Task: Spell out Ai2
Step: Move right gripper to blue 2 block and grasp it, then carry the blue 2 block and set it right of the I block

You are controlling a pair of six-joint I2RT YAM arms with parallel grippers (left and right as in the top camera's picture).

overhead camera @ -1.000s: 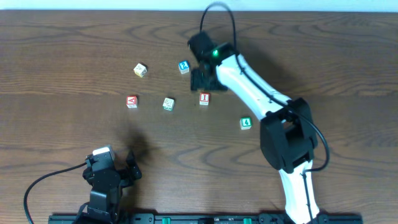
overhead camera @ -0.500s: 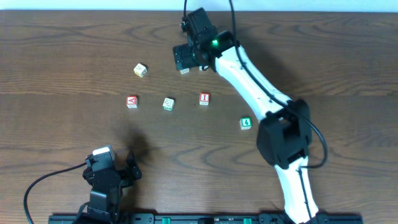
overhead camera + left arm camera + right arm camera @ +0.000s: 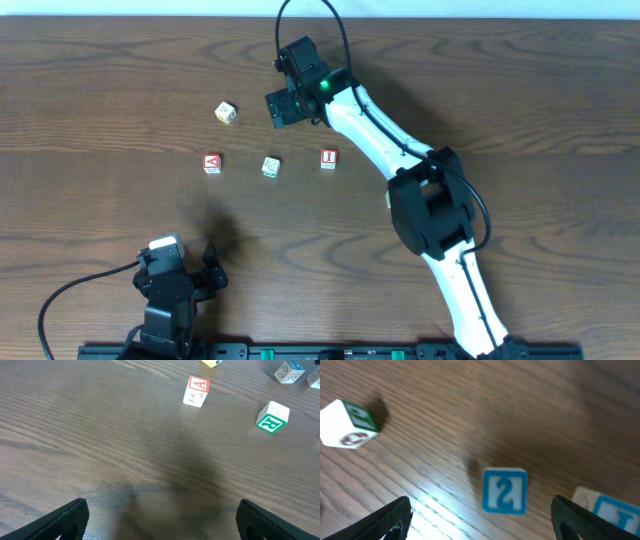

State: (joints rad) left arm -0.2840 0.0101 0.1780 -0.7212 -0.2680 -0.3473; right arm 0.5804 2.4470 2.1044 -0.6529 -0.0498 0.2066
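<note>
Overhead: two arms (image 3: 168,295) (image 3: 385,120), four cubes: A cube (image 3: 211,163), I cube (image 3: 329,158), yellow cube (image 3: 226,112), green cube (image 3: 271,167).

My gripper (image 3: 480,519) hangs over a dark wooden table (image 3: 445,390), its two fingers (image 3: 385,520) spread wide at the lower corners. Just ahead of the gap lies the 2 cube (image 3: 504,491), its blue-framed numeral facing up. A green-faced cube (image 3: 350,424) sits well apart at far left. Another blue-framed cube (image 3: 607,510) is cut off at lower right.
</note>
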